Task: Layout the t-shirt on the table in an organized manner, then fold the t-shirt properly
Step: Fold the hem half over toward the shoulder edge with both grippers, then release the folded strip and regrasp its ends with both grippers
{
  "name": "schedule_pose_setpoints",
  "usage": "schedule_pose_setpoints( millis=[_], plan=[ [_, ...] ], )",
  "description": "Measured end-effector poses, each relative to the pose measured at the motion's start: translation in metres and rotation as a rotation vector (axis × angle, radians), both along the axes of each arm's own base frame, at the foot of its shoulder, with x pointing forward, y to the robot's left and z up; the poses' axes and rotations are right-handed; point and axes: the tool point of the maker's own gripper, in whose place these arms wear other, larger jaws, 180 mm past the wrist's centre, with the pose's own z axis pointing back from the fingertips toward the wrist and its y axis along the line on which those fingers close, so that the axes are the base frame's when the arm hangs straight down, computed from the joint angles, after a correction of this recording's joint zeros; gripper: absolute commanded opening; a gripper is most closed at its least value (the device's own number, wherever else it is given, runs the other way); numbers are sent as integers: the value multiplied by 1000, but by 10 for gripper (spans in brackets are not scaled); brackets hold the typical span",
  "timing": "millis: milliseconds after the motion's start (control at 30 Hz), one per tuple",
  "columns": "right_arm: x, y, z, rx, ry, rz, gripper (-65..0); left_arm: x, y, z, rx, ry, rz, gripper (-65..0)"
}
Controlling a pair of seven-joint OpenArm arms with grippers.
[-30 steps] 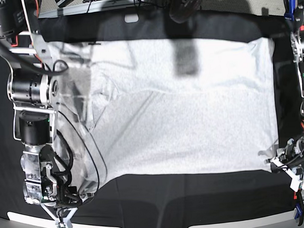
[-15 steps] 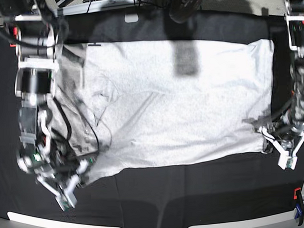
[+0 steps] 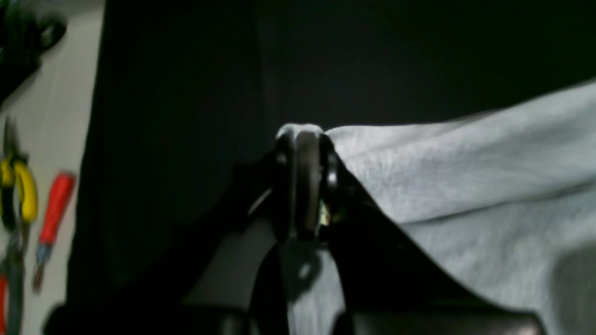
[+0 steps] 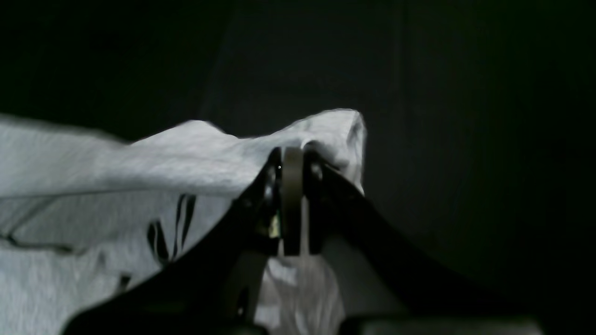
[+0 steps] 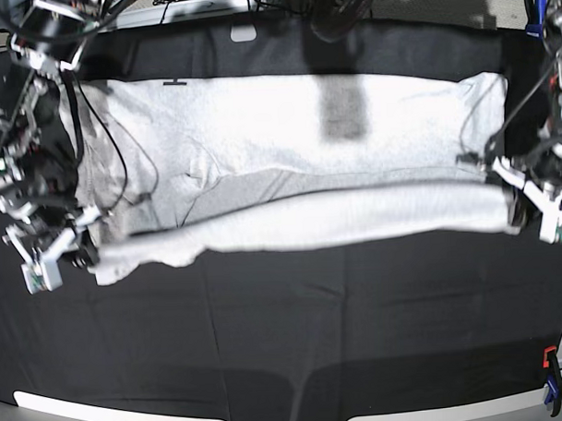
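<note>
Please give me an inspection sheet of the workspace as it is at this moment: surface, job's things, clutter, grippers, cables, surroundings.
Surface: table covered in black cloth, bare in front.
Job's things: t-shirt spread across the table, its near edge lifted into a long roll; dark print shows on the underside in the right wrist view.
Clutter: nothing seen on the cloth.
Grippers: left gripper shut on the t-shirt edge; right gripper shut on the t-shirt edge.
Cables: black cables hang from the right arm over the shirt.
Surroundings: hand tools beside the table; a clamp at its edge.
</note>
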Motion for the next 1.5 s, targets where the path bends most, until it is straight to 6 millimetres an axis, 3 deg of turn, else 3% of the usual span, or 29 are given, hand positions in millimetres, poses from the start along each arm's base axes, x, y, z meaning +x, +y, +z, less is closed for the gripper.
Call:
schedule_pose_setpoints(
  millis=[200, 400, 1033, 1067, 1133, 1233, 1367, 1500],
  plan=[
    [-32, -20, -8, -30, 35, -55, -650, -27, 2, -24, -1, 83, 1, -650],
    [-61, -21, -26, 7, 98, -54, -650, -47, 5, -42, 19, 162, 3, -650],
    [-92, -20, -54, 7, 227, -62, -650, -73, 6, -64, 22, 276, 11, -650],
    [-95, -21, -57, 3, 249, -63, -575, -73, 6, -64, 23, 276, 11, -605],
    [-100, -22, -62, -6, 287, -68, -428, -76, 6, -66, 26, 296, 13, -448],
    [-100, -22, -62, -7, 288, -68, -307, -79, 8, -69, 31, 321, 17, -316],
    [-100, -22, -62, -6, 289, -68, -300, -84, 9, -73, 37, 355, 20, -306],
    [-97, -20, -57, -5, 266, -62, -300, -77, 8, -68, 32, 313, 16, -306]
  ],
)
